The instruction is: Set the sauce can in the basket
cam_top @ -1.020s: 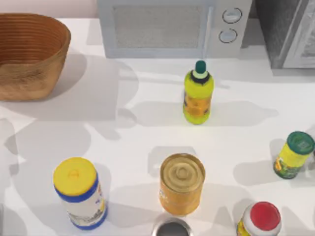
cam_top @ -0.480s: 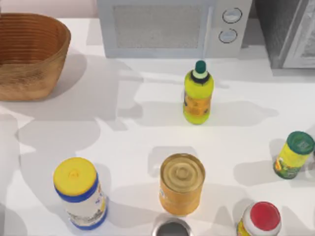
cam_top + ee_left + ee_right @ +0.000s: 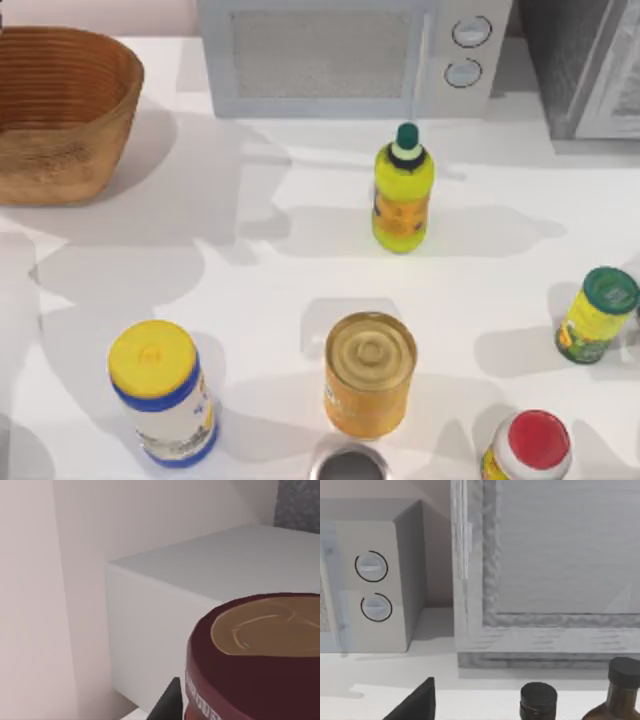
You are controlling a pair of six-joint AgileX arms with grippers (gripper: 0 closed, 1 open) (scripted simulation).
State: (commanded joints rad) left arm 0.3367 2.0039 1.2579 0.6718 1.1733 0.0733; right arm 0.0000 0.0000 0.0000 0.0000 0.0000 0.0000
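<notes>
The sauce can (image 3: 260, 635), with a dark maroon lid and a tan centre, sits close up in the left wrist view. My left gripper (image 3: 250, 702) is shut on it, one dark fingertip (image 3: 169, 702) beside it, held high with the microwave (image 3: 210, 595) behind. In the top view, the light brown wicker basket (image 3: 60, 150) stands at the table's far left corner with nothing visible inside. My right arm is parked; its wrist view faces the microwave's knobs (image 3: 371, 566).
On the table stand a yellow bottle (image 3: 402, 190), an orange-yellow tin (image 3: 369, 373), a yellow-lidded canister (image 3: 160, 390), a green-lidded jar (image 3: 597, 313), a red-lidded jar (image 3: 530, 447) and a metal can (image 3: 349, 465). The microwave (image 3: 340, 55) lines the back edge.
The arm shadows on the table's left side have shifted slightly. The basket and the containers stand where they were.
</notes>
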